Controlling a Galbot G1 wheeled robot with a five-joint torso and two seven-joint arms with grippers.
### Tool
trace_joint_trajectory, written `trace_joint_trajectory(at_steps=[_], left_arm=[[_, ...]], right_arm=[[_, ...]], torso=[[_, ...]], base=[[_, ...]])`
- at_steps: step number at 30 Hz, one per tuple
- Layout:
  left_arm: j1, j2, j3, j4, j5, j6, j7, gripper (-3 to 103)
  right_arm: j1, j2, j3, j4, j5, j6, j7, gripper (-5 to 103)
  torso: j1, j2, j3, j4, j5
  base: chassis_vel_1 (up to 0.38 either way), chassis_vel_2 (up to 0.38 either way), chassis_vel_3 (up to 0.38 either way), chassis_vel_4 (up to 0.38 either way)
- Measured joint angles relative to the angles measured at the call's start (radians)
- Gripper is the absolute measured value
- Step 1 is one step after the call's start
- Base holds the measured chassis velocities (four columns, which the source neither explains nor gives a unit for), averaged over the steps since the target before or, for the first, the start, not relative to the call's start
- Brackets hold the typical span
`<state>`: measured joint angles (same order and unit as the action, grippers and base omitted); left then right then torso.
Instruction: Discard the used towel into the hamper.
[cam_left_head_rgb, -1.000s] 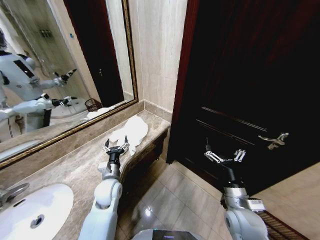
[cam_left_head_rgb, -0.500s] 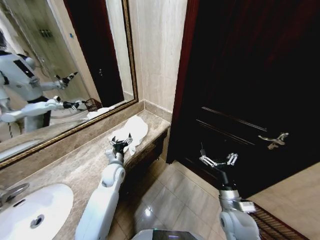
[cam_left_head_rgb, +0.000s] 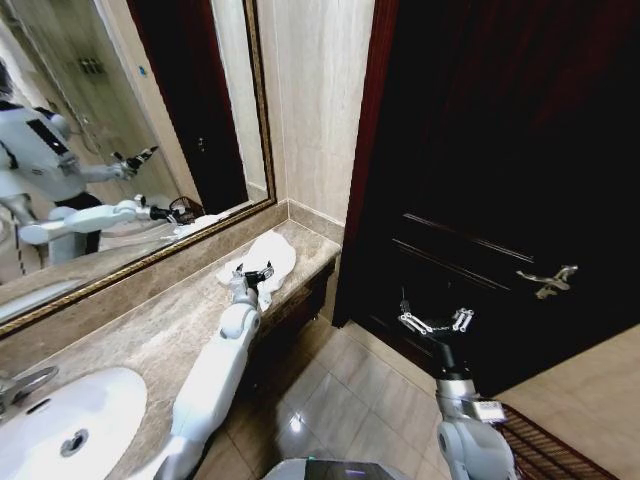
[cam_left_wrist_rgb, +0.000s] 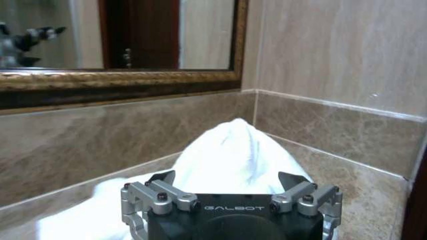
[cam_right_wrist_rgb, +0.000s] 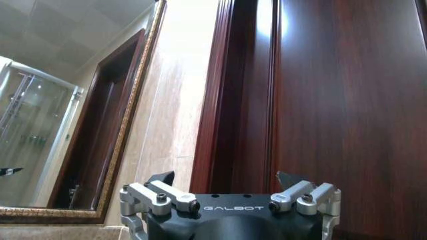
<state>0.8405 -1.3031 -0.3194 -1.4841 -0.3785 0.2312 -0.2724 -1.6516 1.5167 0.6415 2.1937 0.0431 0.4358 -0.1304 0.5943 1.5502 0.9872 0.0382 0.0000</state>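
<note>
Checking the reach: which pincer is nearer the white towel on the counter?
Left. The left pincer is right at the white towel on the marble counter; the right pincer hangs open over the floor by the dark door.

Warm indoor light; glare on floor tiles (cam_left_head_rgb: 296, 424); dark door (cam_left_head_rgb: 500, 180) underexposed; edges distorted.

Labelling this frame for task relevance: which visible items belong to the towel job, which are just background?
Job:
towel, crumpled at the counter's far end
left end effector, open, at the towel
right end effector, open, idle in front of the door

Background:
counter
sink
mirror
door
</note>
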Motion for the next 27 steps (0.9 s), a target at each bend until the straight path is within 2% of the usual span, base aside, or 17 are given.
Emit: trace_joint_trajectory(at_steps=[4,7,8,11,16,23,25,27], left_arm=[[-0.027,0.006,0.034,0.030,-0.035,0.013,0.016,100],[-0.041,0.005,0.058,0.031,-0.077,0.054,0.026,100],[-0.041,0.005,0.058,0.031,-0.077,0.054,0.026,100],[-0.056,0.004,0.070,0.050,-0.083,0.100,0.045,100],[-0.083,0.002,0.077,0.105,-0.066,0.116,0.046,100],[-0.108,0.001,0.078,0.159,-0.058,0.120,0.071,100],[-0.113,-0.003,0.058,0.175,-0.058,0.106,0.106,102],[-0.112,-0.005,0.048,0.176,-0.059,0.084,0.128,99]], right_arm=[[-0.001,-0.001,0.002,0.000,0.002,0.004,0.002,100],[-0.001,0.001,0.002,-0.003,0.003,0.011,0.002,100],[-0.001,0.001,0.002,-0.003,0.003,0.011,0.002,100],[0.001,0.002,0.003,-0.006,0.006,0.013,0.002,100],[0.002,0.001,0.004,-0.009,0.010,0.013,0.003,100],[0.005,0.002,0.005,-0.015,0.015,0.017,0.006,100],[0.005,0.005,0.005,-0.017,0.019,0.020,0.007,100],[0.004,0.007,0.005,-0.017,0.020,0.020,0.008,100]], torso=[[0.000,0.000,0.000,0.0001,-0.0001],[0.000,0.000,0.000,0.0000,0.0000],[0.000,0.000,0.000,0.0000,0.0000],[0.000,0.000,0.000,0.0000,0.0001],[0.000,0.000,0.000,0.0000,0.0000],[0.000,0.000,0.000,0.0000,0.0000],[0.000,0.000,0.000,0.0000,0.0001],[0.000,0.000,0.000,0.0001,0.0000]], base=[[0.000,0.000,0.000,0.000],[0.000,0.000,0.000,0.000],[0.000,0.000,0.000,0.000],[0.000,0.000,0.000,0.000],[0.000,0.000,0.000,0.000],[0.000,0.000,0.000,0.000],[0.000,0.000,0.000,0.000],[0.000,0.000,0.000,0.000]])
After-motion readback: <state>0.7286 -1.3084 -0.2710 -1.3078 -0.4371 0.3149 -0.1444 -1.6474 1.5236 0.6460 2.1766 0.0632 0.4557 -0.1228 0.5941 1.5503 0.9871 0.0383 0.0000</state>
